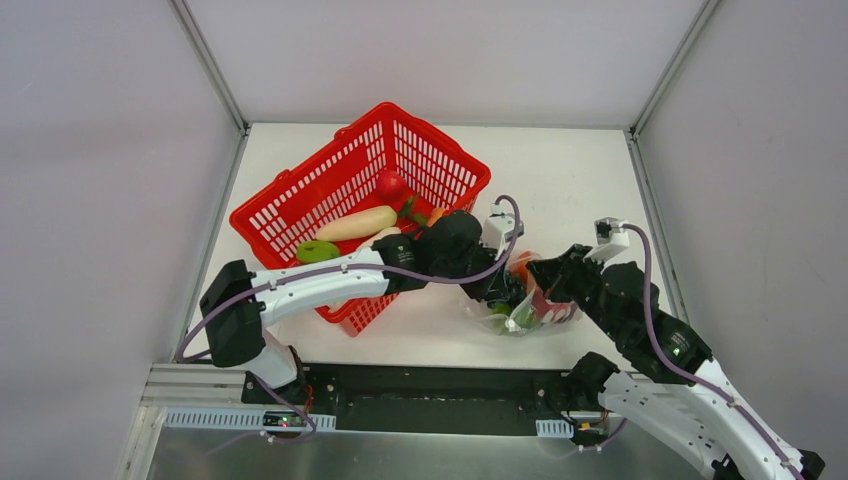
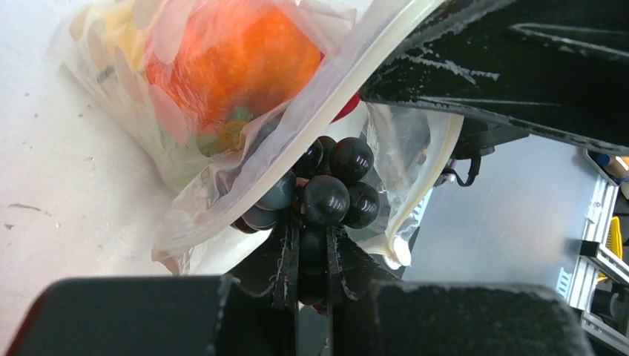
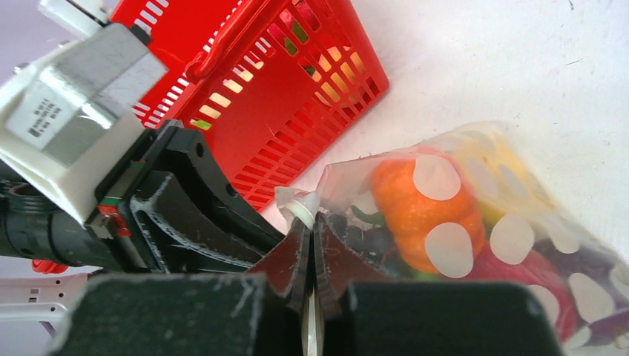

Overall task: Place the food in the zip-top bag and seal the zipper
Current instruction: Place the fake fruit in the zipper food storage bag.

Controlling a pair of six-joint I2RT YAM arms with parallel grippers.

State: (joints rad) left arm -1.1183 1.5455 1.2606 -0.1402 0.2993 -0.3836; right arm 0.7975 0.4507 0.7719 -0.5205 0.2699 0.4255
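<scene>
The polka-dot zip-top bag (image 1: pixel 528 312) lies on the table between both grippers, with an orange pumpkin (image 3: pixel 406 208), yellow, red and green food inside. My left gripper (image 2: pixel 312 231) is shut on a bunch of dark purple grapes (image 2: pixel 327 197) at the bag's open mouth (image 2: pixel 222 194), and part of the bunch sits past the lip. The right gripper (image 3: pixel 310 222) is shut on the end of the whitish zipper (image 3: pixel 300 208), holding that edge up. In the top view the left gripper (image 1: pixel 503 290) and right gripper (image 1: pixel 547 277) sit close together over the bag.
A red slotted basket (image 1: pixel 300 205) stands tilted at the back left, behind the left arm. It holds a white radish (image 1: pixel 356 223), a green disc (image 1: pixel 317 250) and a red piece (image 1: pixel 390 184). The near table edge and metal rail (image 1: pixel 400 400) lie just below the bag.
</scene>
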